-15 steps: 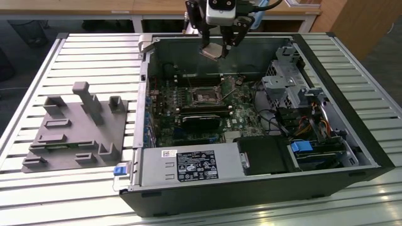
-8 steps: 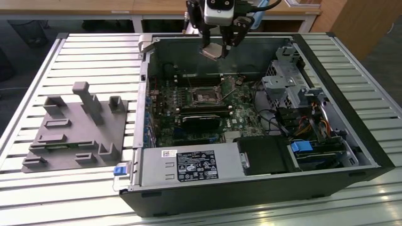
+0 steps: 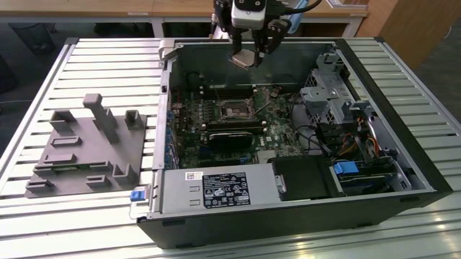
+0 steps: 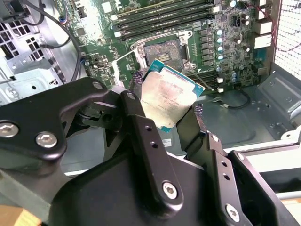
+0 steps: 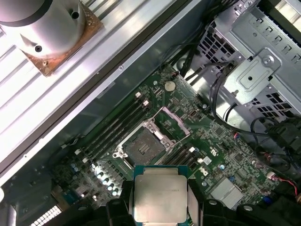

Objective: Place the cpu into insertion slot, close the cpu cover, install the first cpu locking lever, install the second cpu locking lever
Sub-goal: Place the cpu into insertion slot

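My gripper (image 3: 245, 56) hangs over the inside of the open computer case, shut on the cpu (image 3: 243, 58). The chip is a flat silvery square with a pale green edge, held tilted by two opposite sides between the black fingers (image 4: 136, 110); both wrist views show it (image 4: 170, 94) (image 5: 160, 193). The insertion slot (image 3: 236, 112) (image 4: 164, 51) (image 5: 141, 148) lies bare on the green board, below and ahead of the chip. The cpu cover (image 5: 172, 123), a thin metal frame, stands swung up beside the slot.
Long black memory slots (image 4: 160, 19) run beside the socket. A black block (image 3: 230, 137) sits near it, with a metal drive cage (image 3: 331, 97) and cables on the exterior view's right. The power supply (image 3: 216, 189) fills the near corner. A grey fixture (image 3: 86, 145) lies outside the case.
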`<state>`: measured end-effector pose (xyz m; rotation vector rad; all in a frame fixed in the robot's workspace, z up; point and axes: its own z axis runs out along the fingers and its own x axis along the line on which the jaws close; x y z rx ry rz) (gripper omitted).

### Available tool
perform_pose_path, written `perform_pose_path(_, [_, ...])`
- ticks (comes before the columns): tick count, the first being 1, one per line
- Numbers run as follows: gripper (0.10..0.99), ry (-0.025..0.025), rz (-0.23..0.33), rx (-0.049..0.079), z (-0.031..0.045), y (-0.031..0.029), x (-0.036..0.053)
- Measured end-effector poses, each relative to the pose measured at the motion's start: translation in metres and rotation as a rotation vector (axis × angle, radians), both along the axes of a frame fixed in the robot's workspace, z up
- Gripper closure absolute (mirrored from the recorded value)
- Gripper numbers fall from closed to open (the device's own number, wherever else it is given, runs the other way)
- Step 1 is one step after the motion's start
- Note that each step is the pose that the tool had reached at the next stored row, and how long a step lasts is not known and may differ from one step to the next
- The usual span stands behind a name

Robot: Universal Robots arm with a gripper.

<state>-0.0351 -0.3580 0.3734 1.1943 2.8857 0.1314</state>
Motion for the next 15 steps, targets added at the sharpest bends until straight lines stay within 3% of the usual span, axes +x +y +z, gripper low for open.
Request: perform_pose_path(15, [0.545, 0.0000, -0.085, 0.000, -0.0001, 0.0003, 0.0000])
